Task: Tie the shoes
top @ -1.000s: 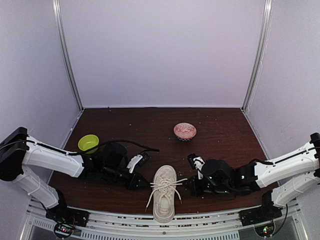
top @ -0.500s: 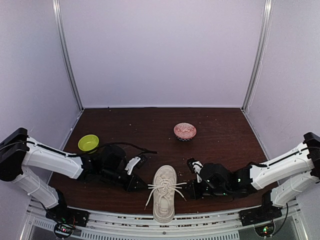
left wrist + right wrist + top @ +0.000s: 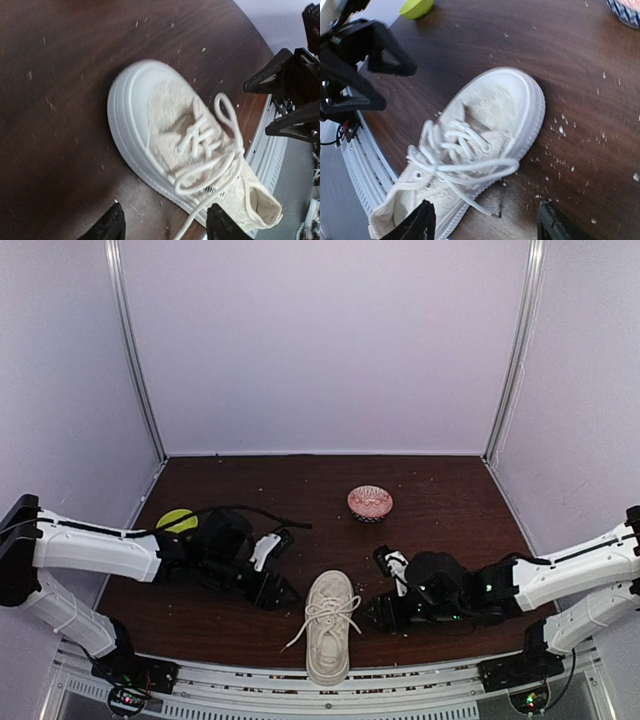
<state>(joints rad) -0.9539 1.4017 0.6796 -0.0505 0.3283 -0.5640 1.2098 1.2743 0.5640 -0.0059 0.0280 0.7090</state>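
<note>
A cream sneaker (image 3: 328, 635) is shown lying flat between the two claws, just to the right of the left claw (image 3: 165, 227) and just to the left of the right claw (image 3: 485, 227), with its toe pointed away from the arm bases. Its white laces (image 3: 325, 612) are seen tied across the tongue; a bow can be made out. A second ago the laces were fanned out to both sides. Now the strand toward the right claw has been drawn in over the shoe, while one end trails off on the left claw's side. Both claws are released, fingers spread and nothing gripped, with a lace end lying between the fingers of each. The tying is therefore judged finished, and the strands need not be regrasped. Beyond the left claw sits a green bowl (image 3: 177, 522), and beyond the right claw a patterned bowl (image 3: 370, 503).
</note>
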